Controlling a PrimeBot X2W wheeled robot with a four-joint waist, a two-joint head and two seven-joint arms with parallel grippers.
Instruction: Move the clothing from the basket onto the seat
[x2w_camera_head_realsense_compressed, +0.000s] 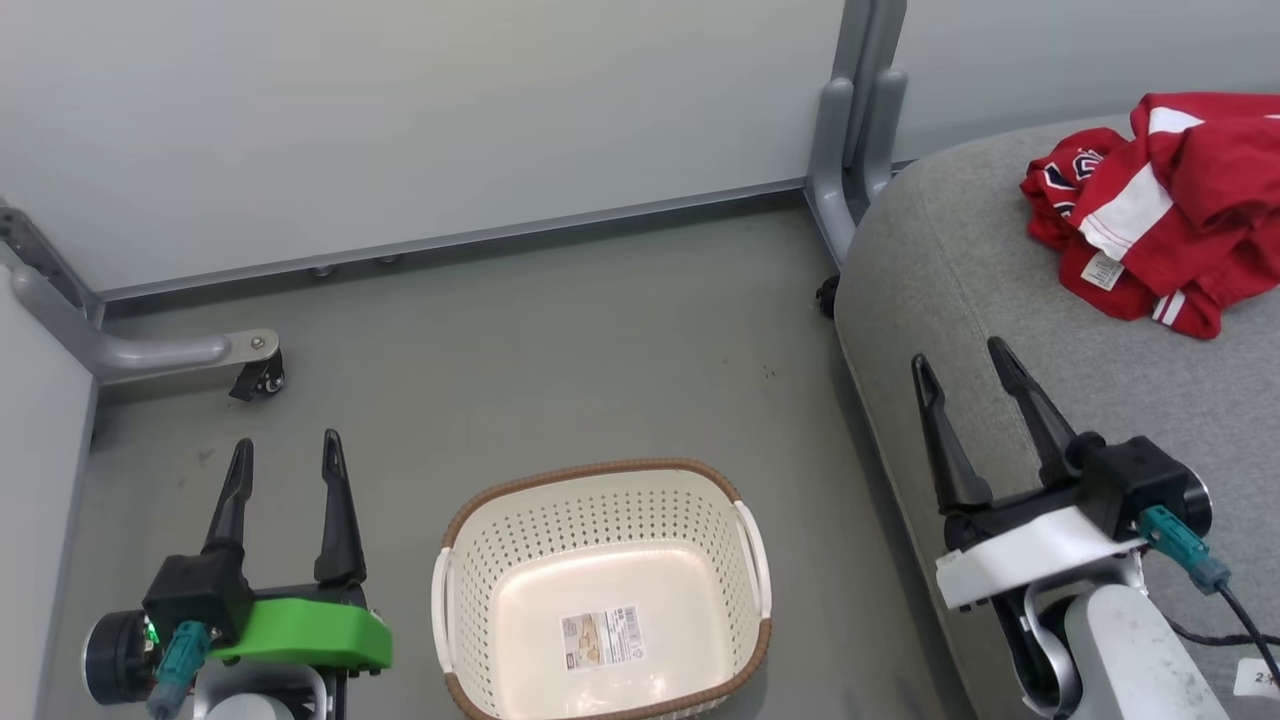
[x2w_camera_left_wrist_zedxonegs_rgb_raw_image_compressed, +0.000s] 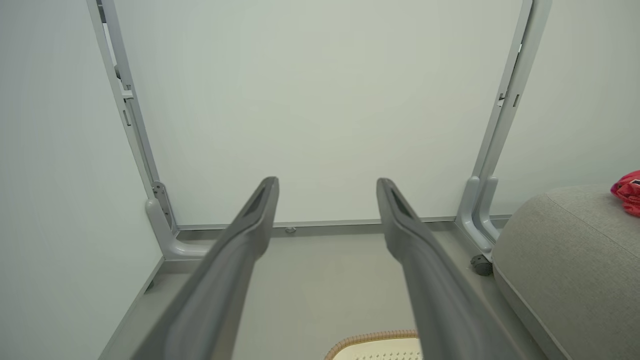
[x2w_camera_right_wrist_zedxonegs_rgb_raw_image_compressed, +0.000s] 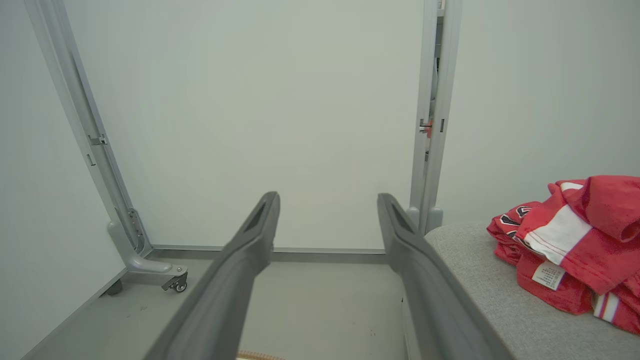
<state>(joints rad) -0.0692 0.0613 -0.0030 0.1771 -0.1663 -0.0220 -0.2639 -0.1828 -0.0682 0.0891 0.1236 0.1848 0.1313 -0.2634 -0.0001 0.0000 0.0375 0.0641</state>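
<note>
On the large light grey fabric sofa seat (x2w_camera_head_realsense_compressed: 1000, 300), toward its far right, the red sports clothing with white stripes and panels (x2w_camera_head_realsense_compressed: 1160, 210) lies in a crumpled heap, a small white label showing. The small cream-white perforated plastic basket with a brown woven-look rim (x2w_camera_head_realsense_compressed: 600, 512) stands on the grey floor (x2w_camera_head_realsense_compressed: 560, 340) left of the seat. The left gripper (x2w_camera_head_realsense_compressed: 287, 442) hovers left of the basket and the right gripper (x2w_camera_head_realsense_compressed: 957, 354) over the seat's near edge, both with fingers spread wide, holding nothing.

Red clothing (x2w_camera_head_realsense_compressed: 1165, 210) with white stripes, navy lettering and a small label lies crumpled on the grey seat (x2w_camera_head_realsense_compressed: 1000, 300). The cream perforated basket (x2w_camera_head_realsense_compressed: 600, 510), brown-rimmed, stands upright on the floor beside the seat.
</note>
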